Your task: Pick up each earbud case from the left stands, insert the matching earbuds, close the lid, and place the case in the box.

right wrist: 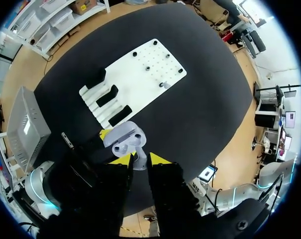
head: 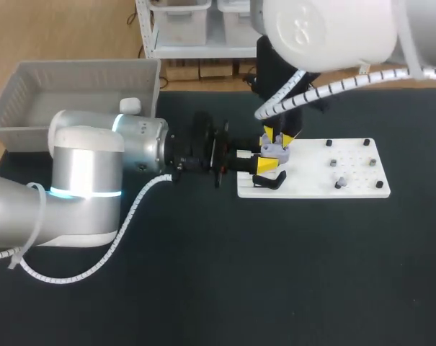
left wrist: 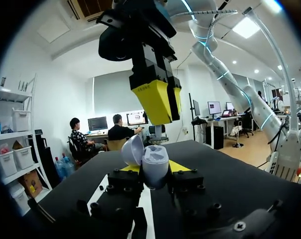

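- Earbud case [head: 277,149] — pale lavender-grey, lid [left wrist: 132,149] swung open and standing up behind the body. It is held clear of the stands, over the left end of the white board [head: 315,189]. In the right wrist view its two earbud wells face up.
- Left gripper [head: 268,155] — comes in level from the left, with the two yellow tips pinching the case from opposite sides. Both tips touch the body in the left wrist view.
- Right gripper [head: 279,135] — comes down from the far right and hangs directly above the open case, tips pointing at it. A small pale piece shows in the narrow gap at its tips in the right wrist view; whether it grips that piece cannot be told.
- White board — flat on the black table [head: 275,281], right of centre. It has a grid of small holes at its right end.
- Black stands [right wrist: 106,95] — three in a row along the board's left end. The case is just beside the nearest one, not resting on any.
- Small grey pieces [head: 339,184] — two on the board's right half, among black pegs [head: 367,142]; too small to tell more.
- Grey box [head: 30,72] — at the table's far left corner, well apart from the board; empty.
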### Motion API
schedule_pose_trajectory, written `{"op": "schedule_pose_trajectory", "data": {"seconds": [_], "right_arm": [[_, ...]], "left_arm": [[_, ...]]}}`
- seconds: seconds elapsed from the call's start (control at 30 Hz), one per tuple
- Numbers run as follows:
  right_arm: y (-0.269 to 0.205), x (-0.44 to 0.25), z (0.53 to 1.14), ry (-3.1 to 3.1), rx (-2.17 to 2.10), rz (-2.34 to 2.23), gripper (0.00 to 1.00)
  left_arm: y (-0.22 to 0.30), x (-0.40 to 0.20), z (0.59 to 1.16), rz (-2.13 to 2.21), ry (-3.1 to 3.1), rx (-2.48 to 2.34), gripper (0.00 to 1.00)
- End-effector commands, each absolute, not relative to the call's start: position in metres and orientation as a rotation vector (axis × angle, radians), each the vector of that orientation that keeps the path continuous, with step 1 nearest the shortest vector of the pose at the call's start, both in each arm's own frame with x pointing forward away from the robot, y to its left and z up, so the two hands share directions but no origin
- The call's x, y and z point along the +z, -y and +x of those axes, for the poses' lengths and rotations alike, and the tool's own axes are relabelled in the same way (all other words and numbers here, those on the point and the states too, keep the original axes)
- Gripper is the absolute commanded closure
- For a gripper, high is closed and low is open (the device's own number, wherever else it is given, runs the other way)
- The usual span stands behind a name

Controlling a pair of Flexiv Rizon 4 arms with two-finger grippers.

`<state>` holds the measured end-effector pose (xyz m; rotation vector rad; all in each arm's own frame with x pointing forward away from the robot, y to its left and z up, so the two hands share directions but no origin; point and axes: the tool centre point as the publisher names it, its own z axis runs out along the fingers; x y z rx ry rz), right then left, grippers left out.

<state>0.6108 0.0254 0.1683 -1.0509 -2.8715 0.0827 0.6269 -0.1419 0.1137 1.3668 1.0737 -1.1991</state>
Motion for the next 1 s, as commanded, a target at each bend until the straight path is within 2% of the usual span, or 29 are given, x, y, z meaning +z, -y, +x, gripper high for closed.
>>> {"op": "schedule_pose_trajectory", "data": {"seconds": [0.03,1.0], "right_arm": [[-0.031,0.165,0.622,2.844,0.111,-1.044,1.0],[-0.014,0.158,0.62,2.789,0.08,-1.094,1.0]], "left_arm": [[0.143,0.114,0.626,1.365,-1.076,-1.195,1.0],[0.143,0.114,0.626,1.365,-1.076,-1.195,1.0]]}}
